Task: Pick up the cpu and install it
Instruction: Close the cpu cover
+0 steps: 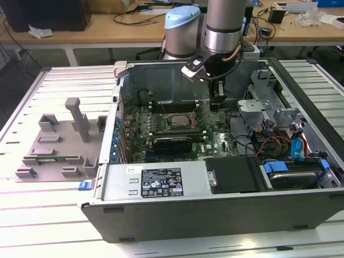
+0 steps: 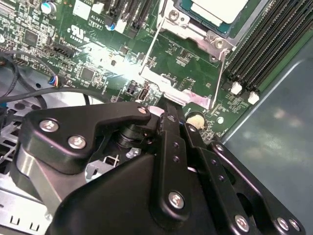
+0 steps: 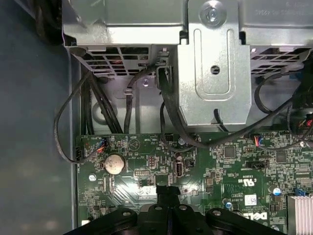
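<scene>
The cpu (image 2: 217, 9) shows its pale silver top inside the motherboard socket, with the metal socket frame (image 2: 195, 36) around it. In the exterior view the socket (image 1: 174, 121) lies mid-board inside the open computer case. My gripper (image 1: 216, 107) hangs low over the board, to the exterior view's right of the socket. In the second wrist view its black fingers (image 2: 168, 122) meet at the tip, shut, right by the shiny end of the socket's thin lever (image 2: 178, 93). I see nothing held between them. The gripper (image 3: 168, 193) also points down at the green board in the first wrist view.
A grey plastic tray (image 1: 56, 153) with upright blocks sits on the table at the exterior view's left. Memory slots (image 2: 264, 54), a drive cage (image 3: 215, 73) and loose cables (image 1: 269, 142) crowd the case around the gripper. The case wall (image 1: 161, 70) rises behind.
</scene>
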You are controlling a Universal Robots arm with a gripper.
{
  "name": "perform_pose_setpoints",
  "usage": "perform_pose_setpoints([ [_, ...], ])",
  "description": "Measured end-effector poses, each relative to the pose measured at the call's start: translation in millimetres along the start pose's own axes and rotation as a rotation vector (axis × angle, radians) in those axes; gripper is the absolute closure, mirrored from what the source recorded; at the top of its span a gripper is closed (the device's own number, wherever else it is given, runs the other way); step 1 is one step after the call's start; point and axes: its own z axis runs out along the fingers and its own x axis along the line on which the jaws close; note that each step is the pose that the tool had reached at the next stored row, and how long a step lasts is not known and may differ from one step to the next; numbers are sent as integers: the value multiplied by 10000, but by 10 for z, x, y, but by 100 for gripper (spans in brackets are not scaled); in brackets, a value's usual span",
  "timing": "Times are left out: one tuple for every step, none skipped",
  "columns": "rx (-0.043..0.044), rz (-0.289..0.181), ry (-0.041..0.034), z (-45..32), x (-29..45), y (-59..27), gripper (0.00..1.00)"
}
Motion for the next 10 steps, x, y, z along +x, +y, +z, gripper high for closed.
perform_pose_setpoints([
  [1, 0, 8, 2, 0, -6, 89],
  [1, 1, 27, 4, 1, -13, 89],
  [1, 1, 53, 6, 3, -23, 89],
  [1, 2, 71, 6, 6, -41, 89],
  [3, 2, 85, 5, 13, -76, 89],
  [3, 1, 88, 3, 18, -108, 89],
  [3, 3, 90, 2, 22, -136, 89],
  [3, 4, 96, -2, 36, -241, 89],
  [3, 3, 103, -6, 46, -367, 89],
  [2, 4, 106, -4, 45, -434, 89],
])
